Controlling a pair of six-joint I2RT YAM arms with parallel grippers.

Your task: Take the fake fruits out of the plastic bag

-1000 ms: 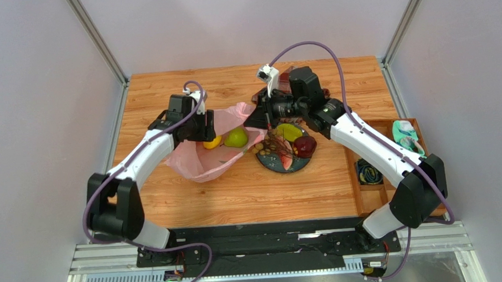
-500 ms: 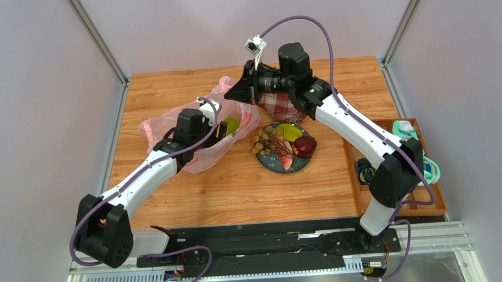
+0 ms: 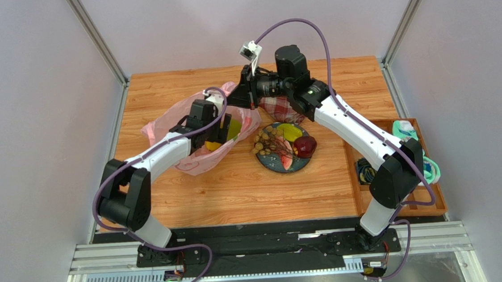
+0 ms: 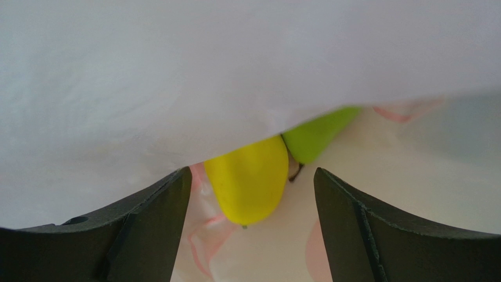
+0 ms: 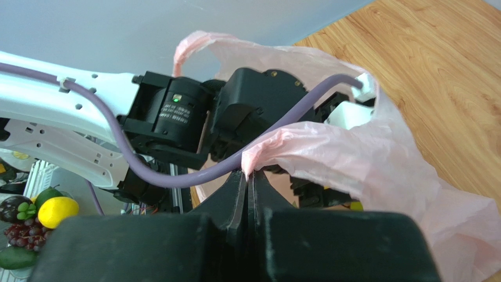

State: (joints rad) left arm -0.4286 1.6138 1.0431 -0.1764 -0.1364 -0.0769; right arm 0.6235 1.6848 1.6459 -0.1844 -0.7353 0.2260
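Yellow lemon (image 4: 250, 185) in plastic bag (image 5: 364, 158), tapered end nearest open left hand (image 4: 251, 171), right hand (image 5: 247, 174) pinching bag rim.

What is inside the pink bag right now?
A yellow lemon and a green fruit lie side by side, in front of the open left gripper. The film of the pink bag hides the green fruit's far end and anything deeper in.

One plastic bag (image 3: 165, 124). Two fake fruits (image 4: 250, 185) just ahead of left claw (image 4: 251, 174). Four more on one plate (image 3: 277, 166), right of claw.
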